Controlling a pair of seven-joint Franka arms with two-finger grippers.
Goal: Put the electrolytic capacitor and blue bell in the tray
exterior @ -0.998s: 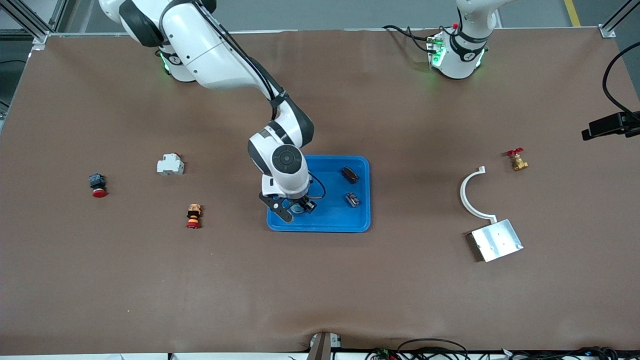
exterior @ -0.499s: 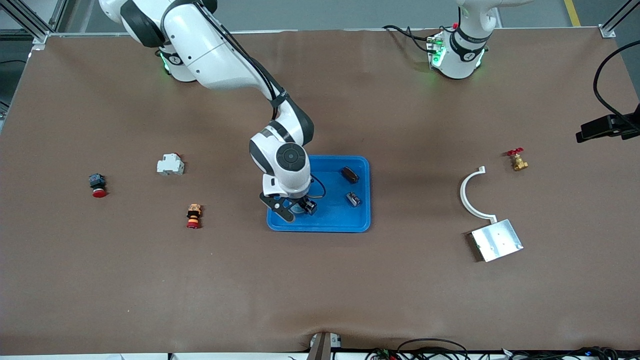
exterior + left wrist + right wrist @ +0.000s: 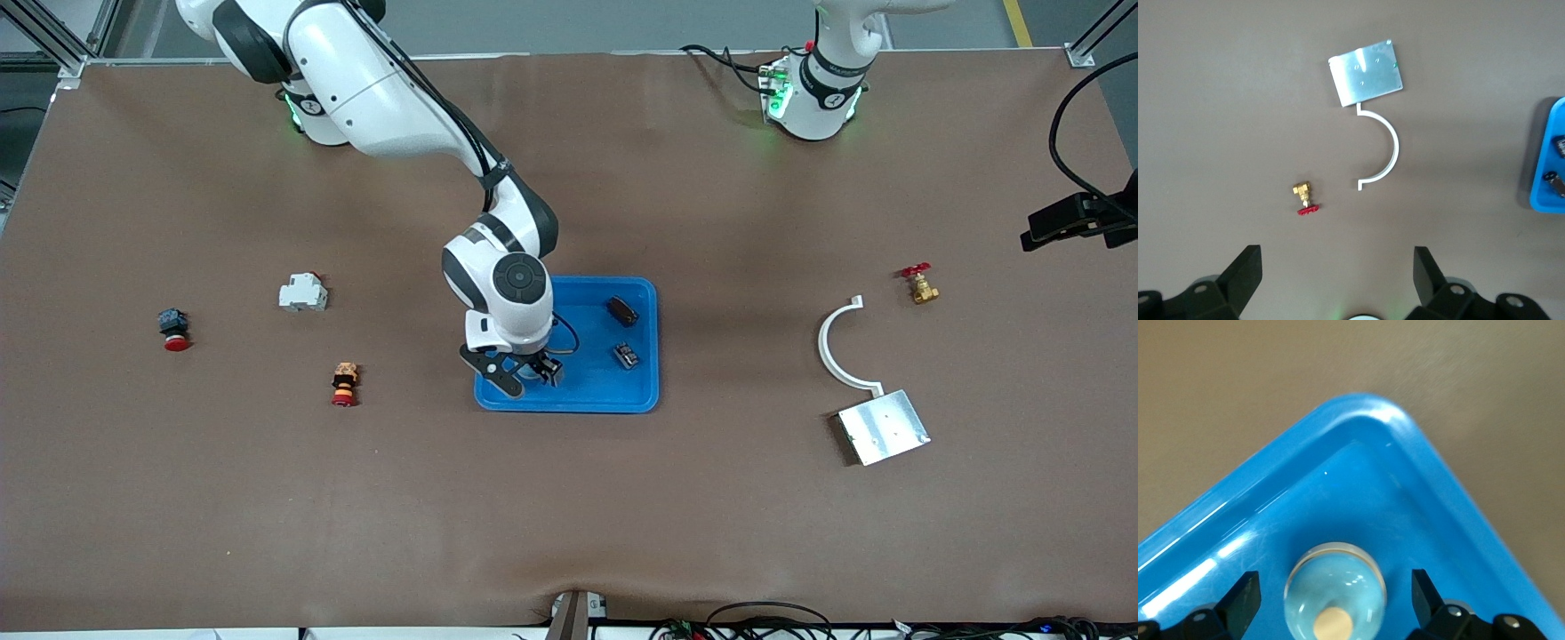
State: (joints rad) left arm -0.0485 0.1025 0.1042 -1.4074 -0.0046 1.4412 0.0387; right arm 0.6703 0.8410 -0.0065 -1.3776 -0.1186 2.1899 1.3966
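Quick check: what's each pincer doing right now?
Left pincer: open, holding nothing, waiting.
Right pincer: open, astride the blue bell in the tray.

Even, bright overhead light is seen throughout — shadows are soft. Glare streaks are noted on the tray (image 3: 1358,427) rim; focus is sharp.

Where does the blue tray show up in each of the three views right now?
Front view: the tray lies mid-table, the right gripper over its corner toward the right arm's end.
Left wrist view: only a sliver of the tray shows at the picture's edge.
Right wrist view: one rounded corner of the tray fills the frame.
Shared landmark: the tray's raised rim.
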